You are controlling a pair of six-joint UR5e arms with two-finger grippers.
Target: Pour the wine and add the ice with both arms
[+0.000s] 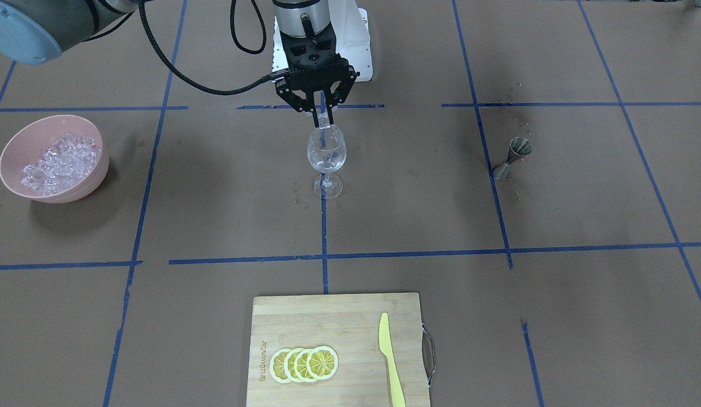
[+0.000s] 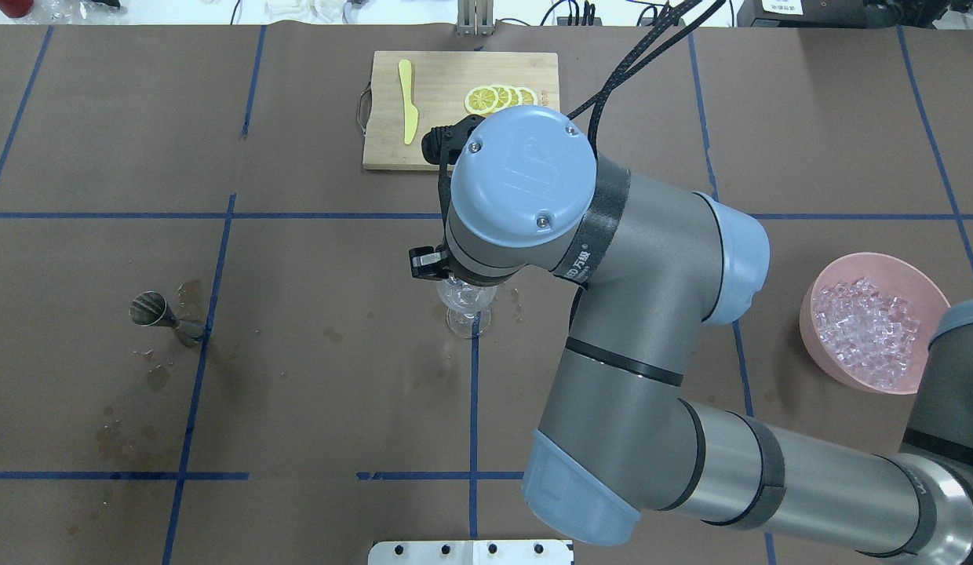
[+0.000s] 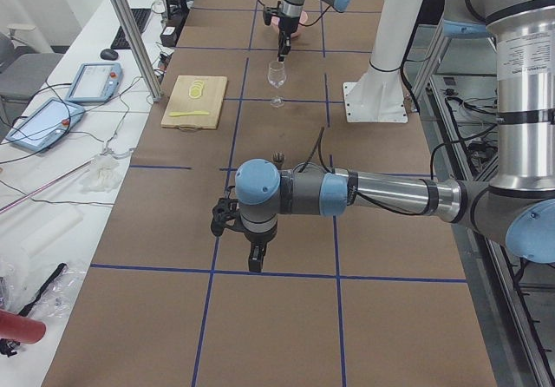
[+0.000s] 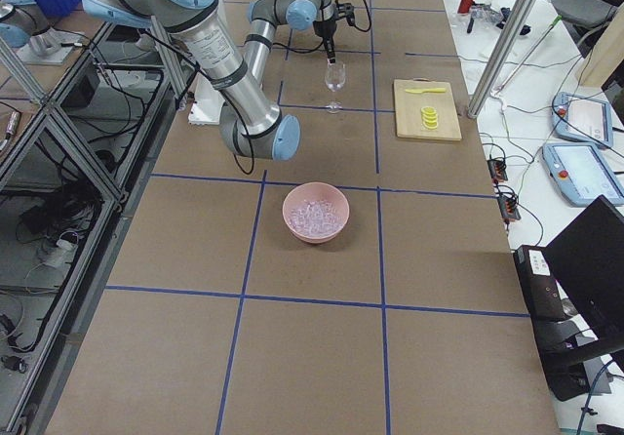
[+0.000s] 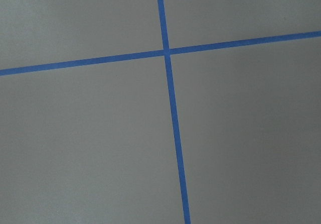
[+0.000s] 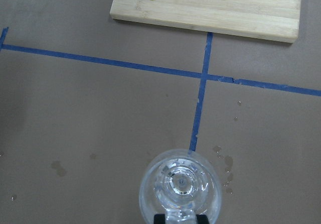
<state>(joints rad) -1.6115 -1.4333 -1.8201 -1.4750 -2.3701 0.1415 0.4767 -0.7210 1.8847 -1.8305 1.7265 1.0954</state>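
Observation:
A clear wine glass (image 1: 326,152) stands at the table's middle. Its bowl holds something clear and glittering (image 6: 180,181); I cannot tell liquid from ice. My right gripper (image 1: 323,120) points straight down just over the glass rim, its fingers closed on a small clear ice cube (image 1: 327,118). In the right wrist view the fingertips (image 6: 159,219) sit at the bottom edge above the glass (image 6: 150,194). The pink bowl (image 1: 96,164) holds the ice (image 1: 59,161). My left gripper (image 3: 254,261) hangs over bare table far from the glass; I cannot tell if it is open.
A steel jigger (image 1: 513,157) stands upright on the table with wet stains around it. A wooden cutting board (image 1: 328,316) holds lemon slices (image 1: 303,363) and a yellow knife (image 1: 391,362). The right arm's elbow (image 2: 612,259) hangs near the pink bowl.

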